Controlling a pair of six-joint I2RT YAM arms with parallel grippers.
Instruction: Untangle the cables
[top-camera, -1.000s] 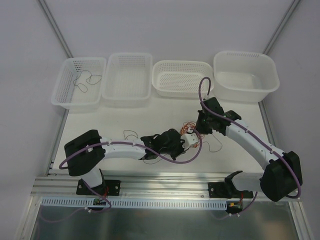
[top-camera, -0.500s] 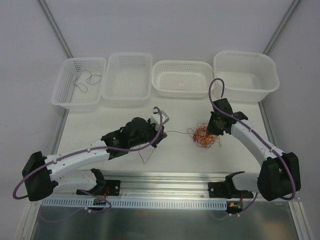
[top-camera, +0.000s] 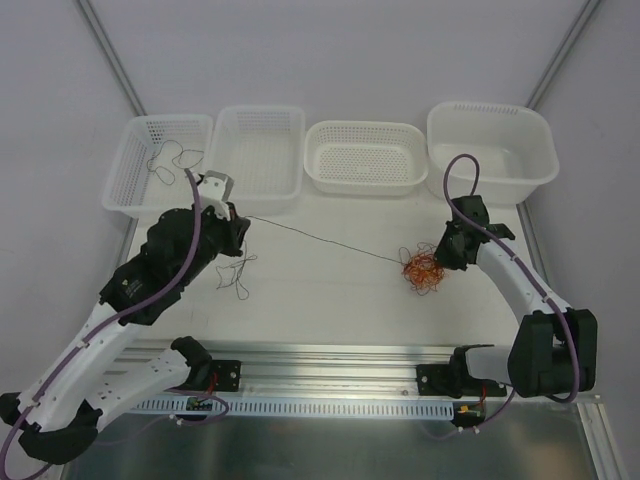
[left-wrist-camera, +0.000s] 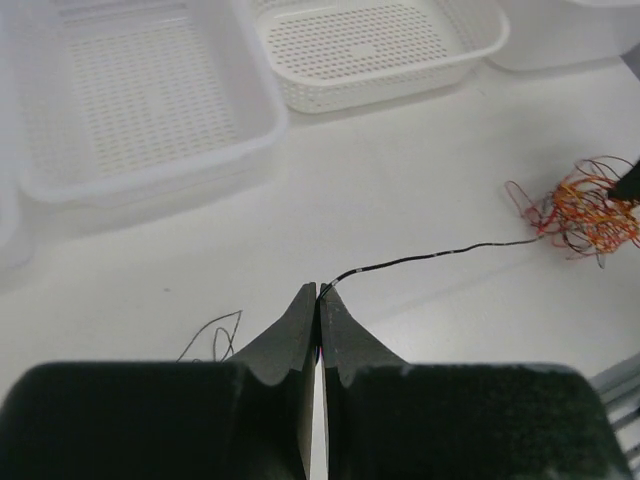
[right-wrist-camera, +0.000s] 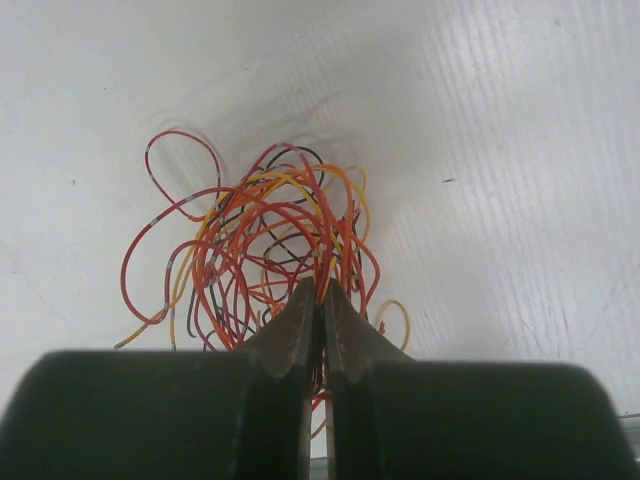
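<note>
Left tool (left-wrist-camera: 318, 295) tight on dark cable (left-wrist-camera: 430, 257); right tool (right-wrist-camera: 322, 292) tight on tangle (right-wrist-camera: 240, 250).

The cables (top-camera: 424, 270) form an orange-red tangle at right, with one dark strand (top-camera: 320, 238) stretched straight out leftward.

- Bright, even, diffuse light; the white surface (top-camera: 330, 290) carries only faint, soft shadows.
- Wrist views: the left pincer (left-wrist-camera: 318, 310) and right pincer (right-wrist-camera: 320, 300) look dark and slightly blurred up close.
</note>
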